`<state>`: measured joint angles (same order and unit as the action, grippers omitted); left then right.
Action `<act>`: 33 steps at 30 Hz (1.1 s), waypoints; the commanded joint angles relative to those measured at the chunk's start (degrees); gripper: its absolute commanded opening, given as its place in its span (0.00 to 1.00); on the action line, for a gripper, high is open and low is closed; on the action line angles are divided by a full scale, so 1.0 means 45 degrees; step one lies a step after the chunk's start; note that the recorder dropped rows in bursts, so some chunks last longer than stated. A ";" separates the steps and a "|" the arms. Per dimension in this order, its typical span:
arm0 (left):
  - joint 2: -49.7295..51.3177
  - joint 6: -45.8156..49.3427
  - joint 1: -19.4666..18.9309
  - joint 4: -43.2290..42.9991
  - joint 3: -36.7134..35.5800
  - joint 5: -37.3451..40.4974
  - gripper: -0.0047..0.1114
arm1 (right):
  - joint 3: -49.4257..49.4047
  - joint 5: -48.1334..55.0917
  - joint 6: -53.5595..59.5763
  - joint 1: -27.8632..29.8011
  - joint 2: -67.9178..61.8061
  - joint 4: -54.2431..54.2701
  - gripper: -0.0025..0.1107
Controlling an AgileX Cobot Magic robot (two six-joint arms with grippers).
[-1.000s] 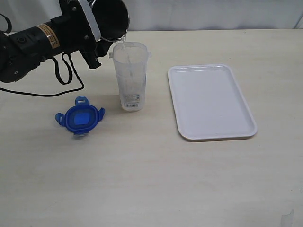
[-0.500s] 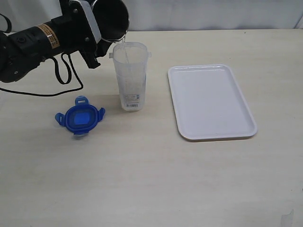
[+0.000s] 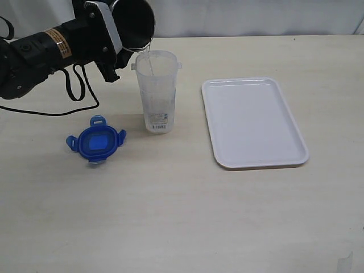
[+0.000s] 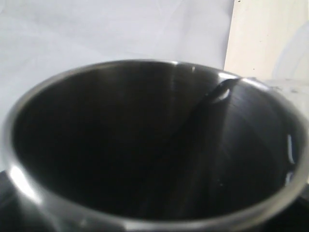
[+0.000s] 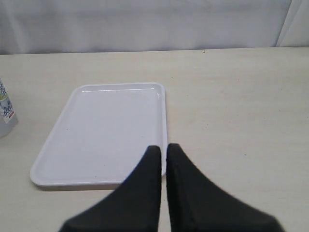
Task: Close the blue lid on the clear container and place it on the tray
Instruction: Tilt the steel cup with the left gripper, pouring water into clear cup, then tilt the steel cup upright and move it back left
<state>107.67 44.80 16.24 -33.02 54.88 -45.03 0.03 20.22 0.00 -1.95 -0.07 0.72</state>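
The clear container point(image 3: 156, 94) stands upright and uncovered on the table, left of the white tray point(image 3: 253, 122). The blue lid point(image 3: 96, 142) lies flat on the table to the container's front left. My left gripper point(image 3: 111, 28) is shut on a grey steel cup point(image 3: 133, 23) that is tipped over the container's mouth. A thin stream of water falls from the cup into the container. The cup's dark inside point(image 4: 145, 145) fills the left wrist view and hides the fingers. My right gripper point(image 5: 163, 150) is shut on nothing, hovering near the tray point(image 5: 106, 130). It is outside the exterior view.
A black cable point(image 3: 74, 96) hangs in loops from the left arm, behind the lid. The container's labelled base point(image 5: 6, 108) shows at the edge of the right wrist view. A pale curtain backs the far table edge.
The left wrist has rolled slightly, tipping the cup a little further over the container. The lid, container and tray have not moved.
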 commanded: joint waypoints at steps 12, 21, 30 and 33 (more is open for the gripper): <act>-0.0222 0.0424 0.0047 0.0263 0.0185 -0.1019 0.04 | -0.0007 -0.0069 0.0000 -0.0031 0.0016 0.0030 0.06; -0.0222 0.0424 0.0047 0.0260 0.0185 -0.0742 0.04 | -0.0007 -0.0069 0.0000 -0.0031 0.0016 0.0030 0.06; -0.0222 -0.0167 0.0047 0.0260 0.0185 -0.0696 0.04 | -0.0007 -0.0069 0.0000 -0.0031 0.0016 0.0030 0.06; -0.0222 -0.1179 0.0047 0.0260 0.0185 -0.0612 0.04 | -0.0007 -0.0069 0.0000 -0.0031 0.0016 0.0030 0.06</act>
<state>107.67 43.16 16.24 -33.02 54.88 -45.49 0.03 20.22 0.00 -1.95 -0.07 0.72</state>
